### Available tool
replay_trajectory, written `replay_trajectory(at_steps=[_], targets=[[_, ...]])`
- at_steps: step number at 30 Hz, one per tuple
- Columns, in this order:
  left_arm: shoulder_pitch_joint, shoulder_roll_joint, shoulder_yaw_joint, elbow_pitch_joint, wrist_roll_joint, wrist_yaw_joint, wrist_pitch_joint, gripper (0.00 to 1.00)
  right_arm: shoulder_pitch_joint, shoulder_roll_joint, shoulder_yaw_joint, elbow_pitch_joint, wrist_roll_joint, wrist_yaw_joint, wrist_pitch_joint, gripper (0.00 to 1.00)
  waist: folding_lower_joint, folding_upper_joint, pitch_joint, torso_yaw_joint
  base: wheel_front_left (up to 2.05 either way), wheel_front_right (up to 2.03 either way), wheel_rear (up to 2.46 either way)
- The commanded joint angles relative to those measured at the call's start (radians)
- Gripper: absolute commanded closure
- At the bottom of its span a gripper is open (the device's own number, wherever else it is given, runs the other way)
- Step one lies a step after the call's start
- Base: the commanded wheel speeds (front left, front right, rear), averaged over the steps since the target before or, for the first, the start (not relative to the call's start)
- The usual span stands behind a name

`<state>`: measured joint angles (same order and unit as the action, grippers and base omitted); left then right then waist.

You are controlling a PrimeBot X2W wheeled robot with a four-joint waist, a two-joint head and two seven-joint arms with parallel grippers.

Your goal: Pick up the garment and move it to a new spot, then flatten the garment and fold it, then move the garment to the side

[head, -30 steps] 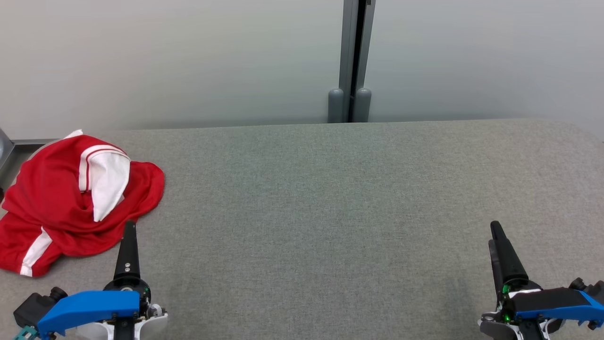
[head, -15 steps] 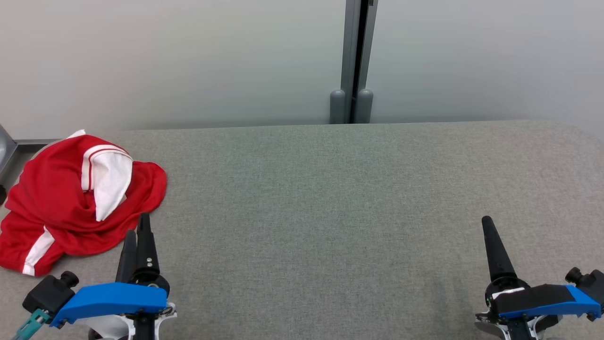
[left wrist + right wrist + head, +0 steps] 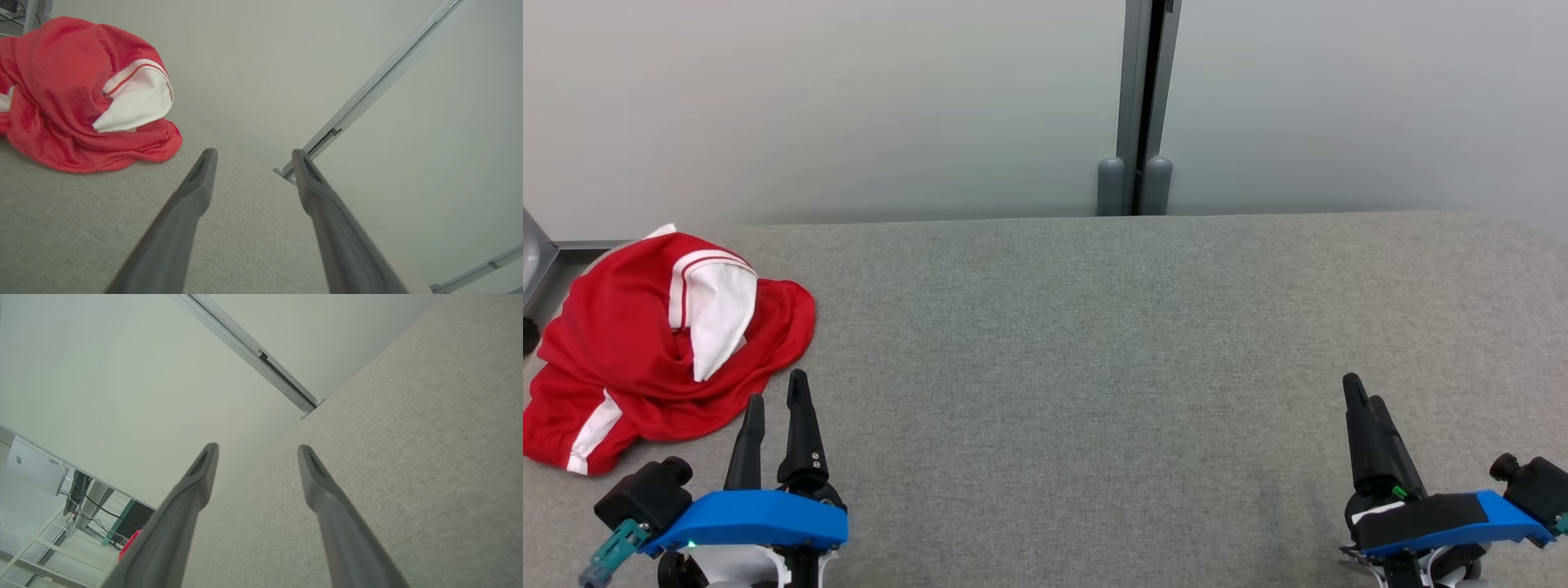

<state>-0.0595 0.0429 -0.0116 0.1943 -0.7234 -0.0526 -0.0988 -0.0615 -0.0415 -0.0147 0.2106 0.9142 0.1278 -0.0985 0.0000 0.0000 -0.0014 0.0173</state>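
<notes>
A red garment (image 3: 629,351) with white panels and stripes lies crumpled at the far left of the grey fabric table (image 3: 1094,343). In the left wrist view the garment (image 3: 81,98) sits at the upper left, well apart from the fingertips. My left gripper (image 3: 776,390) stands open at the lower left, just right of the garment's near edge, not touching it, and its fingers (image 3: 192,192) hold nothing. At the lower right my right gripper (image 3: 1364,390) is open over bare table, its fingers (image 3: 322,486) empty. A small red patch of the garment (image 3: 130,544) peeks past the right gripper's left finger.
A pale wall runs behind the table with a grey vertical post (image 3: 1145,106) at centre back. A metal frame edge (image 3: 535,261) shows beyond the table's left end. Wide bare cloth stretches between the two grippers.
My left gripper has moved right and forward and turned, so both fingers now show apart. The right gripper has drifted slightly left. The garment lies as before.
</notes>
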Motion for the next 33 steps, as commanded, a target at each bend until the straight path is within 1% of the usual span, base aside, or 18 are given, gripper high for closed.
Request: replay_trajectory(at_steps=[1,16,33], targets=[[-0.019,0.009,-0.006,-0.006,0.046,0.004,-0.012,0.00,-0.011,-0.007,0.005,-0.010,-0.034,0.003,-0.013,0.00,0.0000,0.0000,0.000,0.001,0.00,0.00,0.00],[-0.020,0.014,-0.036,0.006,0.235,0.028,-0.054,0.00,-0.008,-0.009,0.025,-0.002,-0.211,0.003,-0.054,0.00,0.0000,0.0000,-0.003,0.006,0.00,0.00,0.00],[-0.016,0.018,-0.035,0.021,0.391,0.053,-0.094,0.00,-0.010,-0.010,0.026,0.022,-0.400,0.003,-0.095,0.00,0.0000,0.0000,-0.007,0.015,0.00,0.00,0.00]])
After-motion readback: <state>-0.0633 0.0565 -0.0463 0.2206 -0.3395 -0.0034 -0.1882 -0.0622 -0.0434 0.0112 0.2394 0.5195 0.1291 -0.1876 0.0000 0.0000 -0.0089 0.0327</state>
